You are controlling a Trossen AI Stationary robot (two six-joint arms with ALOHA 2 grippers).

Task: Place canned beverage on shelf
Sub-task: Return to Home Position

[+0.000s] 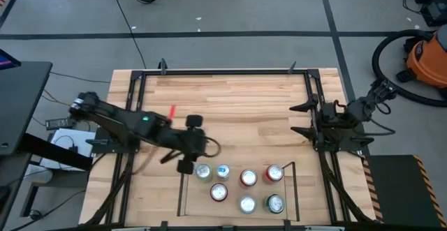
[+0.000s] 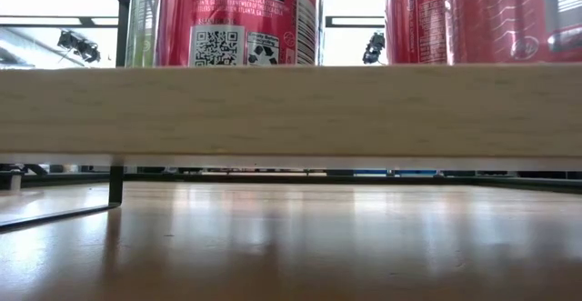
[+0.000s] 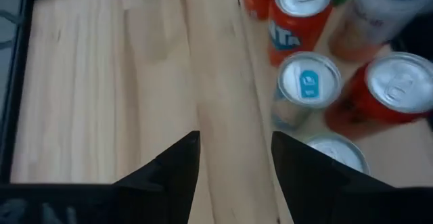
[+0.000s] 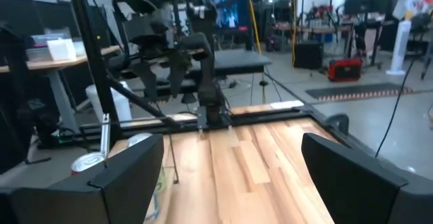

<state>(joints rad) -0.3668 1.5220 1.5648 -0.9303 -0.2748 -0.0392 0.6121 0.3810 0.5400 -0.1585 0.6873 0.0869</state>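
The shelf (image 1: pixel 296 189), thin black rods with a light wood floor, stands at the table's near middle. Several cans stand upright on it, among them a blue-tabbed can (image 1: pixel 223 170), red cans (image 1: pixel 248 178) and a pale can (image 1: pixel 203 172) at its far left corner. My left gripper (image 1: pixel 199 147) is half shut and empty, just left of and beyond that corner. In the left wrist view (image 3: pixel 233 163) its fingers frame bare wood, and the pale can's top (image 3: pixel 335 149) shows beside one finger. That finger does not touch it. My right gripper (image 1: pixel 302 118) is moving, open, at the table's right.
A larger black metal frame (image 1: pixel 223 71) borders the tabletop. The far half of the table (image 1: pixel 230 105) is bare wood. In the low view the shelf's wood floor (image 2: pixel 291 110) spans the picture, with red cans (image 2: pixel 236 19) standing on it. An orange vacuum cleaner (image 1: pixel 426 56) stands on the floor at the right.
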